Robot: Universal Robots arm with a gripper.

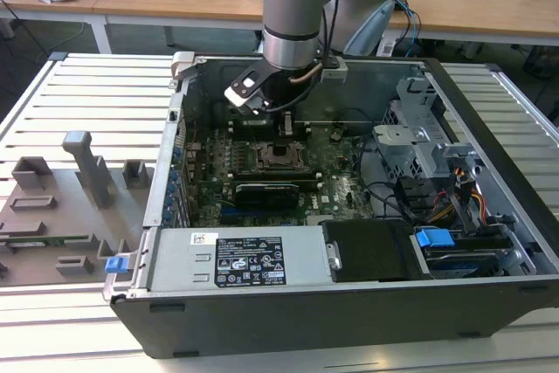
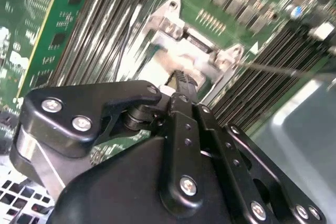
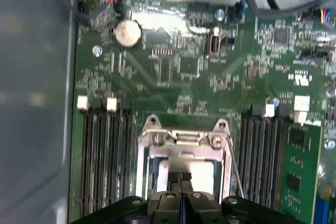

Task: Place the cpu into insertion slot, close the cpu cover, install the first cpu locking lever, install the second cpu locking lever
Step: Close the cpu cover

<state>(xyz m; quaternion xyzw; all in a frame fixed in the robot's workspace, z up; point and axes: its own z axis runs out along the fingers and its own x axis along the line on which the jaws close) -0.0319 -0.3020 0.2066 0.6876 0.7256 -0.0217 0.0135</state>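
Exterior view looks down into the computer case [image 1: 306, 325]; both close wrist views share the insertion slot [image 3: 149, 179].

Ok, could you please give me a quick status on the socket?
Gripper shut, just above the cpu cover. Cover looks down, cpu pale in its window. Thin lever wire alongside.

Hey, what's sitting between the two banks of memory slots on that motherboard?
The silvery cpu cover lies there, with the gripper poised over it; the first wrist view shows this.

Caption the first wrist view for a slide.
End effector over the cpu cover, memory slots either side, on the green motherboard.
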